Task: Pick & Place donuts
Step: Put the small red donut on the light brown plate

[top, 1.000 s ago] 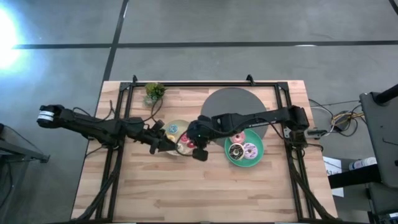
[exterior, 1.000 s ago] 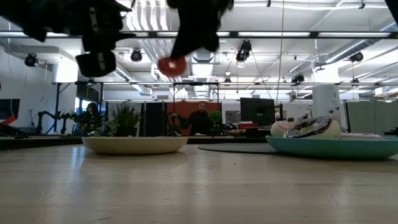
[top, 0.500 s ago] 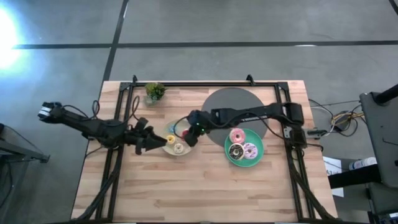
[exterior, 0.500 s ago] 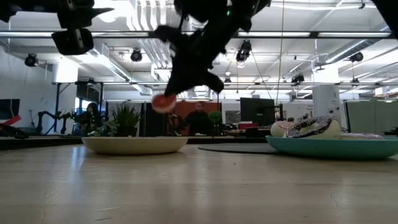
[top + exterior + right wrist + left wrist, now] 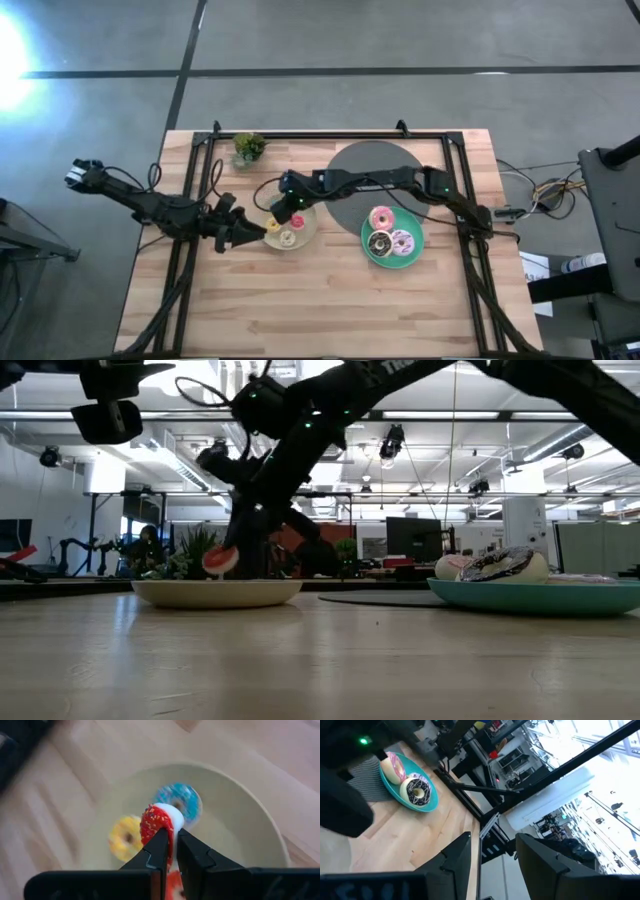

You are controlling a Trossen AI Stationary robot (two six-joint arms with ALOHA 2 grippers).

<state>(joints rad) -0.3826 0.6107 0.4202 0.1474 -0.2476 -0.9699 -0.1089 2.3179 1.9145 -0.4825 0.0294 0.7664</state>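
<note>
Overhead, w/ the table as a clock face (12 = far edge): right gripper [image 5: 169, 851] hangs over the cream plate [image 5: 306, 229] just left of centre, pinching the red mini donut [image 5: 159, 826] on edge btwn its fingers. Right wrist view shows the ring standing upright, flat face side-on, hole axis roughly level, so it likely tips flat on release. Directly beneath it the plate already holds the blue mini donut [image 5: 177, 803] and yellow mini donut [image 5: 124, 837]; another red shape shows below the fingers, can't tell what. Low view puts the red ring just above the plate rim, apart from it, not yet set down. Left gripper [image 5: 250, 232] waits at the plate's 9 o'clock, fingers spread, holding nothing. Teal plate [image 5: 371, 246] at 3 o'clock carries the pink donut [image 5: 380, 218], chocolate donut [image 5: 379, 243] and lilac donut [image 5: 402, 241].
</note>
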